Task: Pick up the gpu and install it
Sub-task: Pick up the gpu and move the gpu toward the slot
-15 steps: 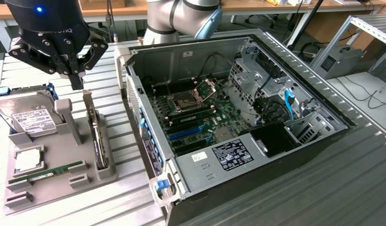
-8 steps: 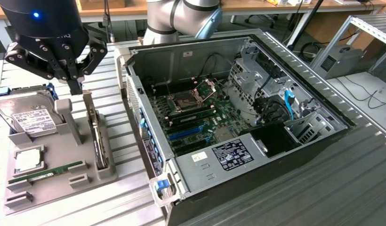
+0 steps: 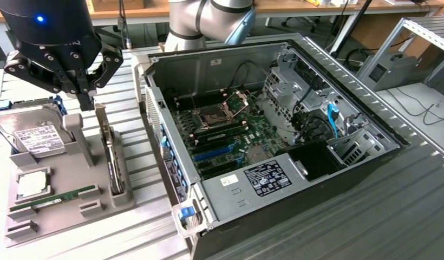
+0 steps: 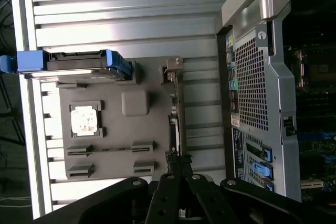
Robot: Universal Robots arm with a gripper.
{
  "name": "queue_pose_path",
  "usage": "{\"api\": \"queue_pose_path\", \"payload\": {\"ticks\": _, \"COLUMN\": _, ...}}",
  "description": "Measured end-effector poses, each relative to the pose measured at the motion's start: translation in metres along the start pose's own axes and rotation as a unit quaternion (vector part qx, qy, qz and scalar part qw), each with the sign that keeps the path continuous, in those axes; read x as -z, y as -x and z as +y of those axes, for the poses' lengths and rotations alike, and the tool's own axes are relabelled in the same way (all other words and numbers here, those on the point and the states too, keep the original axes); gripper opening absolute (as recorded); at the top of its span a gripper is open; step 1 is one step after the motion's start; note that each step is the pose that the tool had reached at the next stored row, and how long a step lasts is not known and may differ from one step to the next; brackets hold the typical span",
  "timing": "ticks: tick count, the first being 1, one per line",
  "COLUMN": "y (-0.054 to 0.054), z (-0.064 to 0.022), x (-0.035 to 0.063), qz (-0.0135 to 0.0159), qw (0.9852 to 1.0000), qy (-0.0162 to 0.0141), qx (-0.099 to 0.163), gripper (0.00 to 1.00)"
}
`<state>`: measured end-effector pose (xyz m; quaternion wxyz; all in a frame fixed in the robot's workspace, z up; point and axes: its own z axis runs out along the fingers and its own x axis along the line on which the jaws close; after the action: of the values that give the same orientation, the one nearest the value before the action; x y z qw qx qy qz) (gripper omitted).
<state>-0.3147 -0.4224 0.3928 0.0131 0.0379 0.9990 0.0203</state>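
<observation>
The gpu (image 3: 110,154) (image 4: 176,114) stood on its long edge in a slot of the grey holder tray (image 3: 63,172) (image 4: 152,129) on the slatted counter (image 3: 366,216), just beside the open computer case (image 3: 207,70) (image 4: 252,77) and not yet lifted. The gripper (image 3: 85,100) (image 4: 179,162) hung over one end of the card with its fingers drawn together and, as far as could be seen, nothing pinched between them; whether the tips touched the card's upper edge could not be told. In the same tray a hard drive (image 3: 34,135) (image 4: 73,64) leaned in its own cradle, well apart from the card. The card looked thin, stiff and light, yet fragile: a bare circuit board would probably not forgive squeezing over its components or twisting in the slot. The free upper edge appeared the sensible place to take hold, pinched across the thin faces near the middle of its length, so the card would hang level and not swing. The faces looked uneven, so a firm, square grip seemed wiser than a light one.
</observation>
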Motion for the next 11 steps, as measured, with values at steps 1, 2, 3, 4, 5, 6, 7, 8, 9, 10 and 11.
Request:
{"api": "queue_pose_path", "payload": {"ticks": 1, "y": 0.0000, "z": 0.0000, "x": 0.0000, "qz": 0.0000, "qw": 1.0000, "qy": 0.0000, "qx": 0.000, "gripper": 0.11}}
{"api": "queue_pose_path", "payload": {"ticks": 2, "y": 0.0000, "z": 0.0000, "x": 0.0000, "qz": 0.0000, "qw": 1.0000, "qy": 0.0000, "qx": 0.000, "gripper": 0.11}}
{"api": "queue_pose_path", "payload": {"ticks": 3, "y": 0.0000, "z": 0.0000, "x": 0.0000, "qz": 0.0000, "qw": 1.0000, "qy": 0.0000, "qx": 0.000, "gripper": 0.11}}
{"api": "queue_pose_path", "payload": {"ticks": 4, "y": 0.0000, "z": 0.0000, "x": 0.0000, "qz": 0.0000, "qw": 1.0000, "qy": 0.0000, "qx": 0.000, "gripper": 0.11}}
{"api": "queue_pose_path", "payload": {"ticks": 5, "y": 0.0000, "z": 0.0000, "x": 0.0000, "qz": 0.0000, "qw": 1.0000, "qy": 0.0000, "qx": 0.000, "gripper": 0.11}}
{"api": "queue_pose_path", "payload": {"ticks": 6, "y": 0.0000, "z": 0.0000, "x": 0.0000, "qz": 0.0000, "qw": 1.0000, "qy": 0.0000, "qx": 0.000, "gripper": 0.11}}
{"api": "queue_pose_path", "payload": {"ticks": 7, "y": 0.0000, "z": 0.0000, "x": 0.0000, "qz": 0.0000, "qw": 1.0000, "qy": 0.0000, "qx": 0.000, "gripper": 0.11}}
{"api": "queue_pose_path", "payload": {"ticks": 8, "y": 0.0000, "z": 0.0000, "x": 0.0000, "qz": 0.0000, "qw": 1.0000, "qy": 0.0000, "qx": 0.000, "gripper": 0.11}}
{"api": "queue_pose_path", "payload": {"ticks": 9, "y": 0.0000, "z": 0.0000, "x": 0.0000, "qz": 0.0000, "qw": 1.0000, "qy": 0.0000, "qx": 0.000, "gripper": 0.11}}
{"api": "queue_pose_path", "payload": {"ticks": 10, "y": 0.0000, "z": 0.0000, "x": 0.0000, "qz": 0.0000, "qw": 1.0000, "qy": 0.0000, "qx": 0.000, "gripper": 0.11}}
{"api": "queue_pose_path", "payload": {"ticks": 11, "y": 0.0000, "z": 0.0000, "x": 0.0000, "qz": 0.0000, "qw": 1.0000, "qy": 0.0000, "qx": 0.000, "gripper": 0.17}}
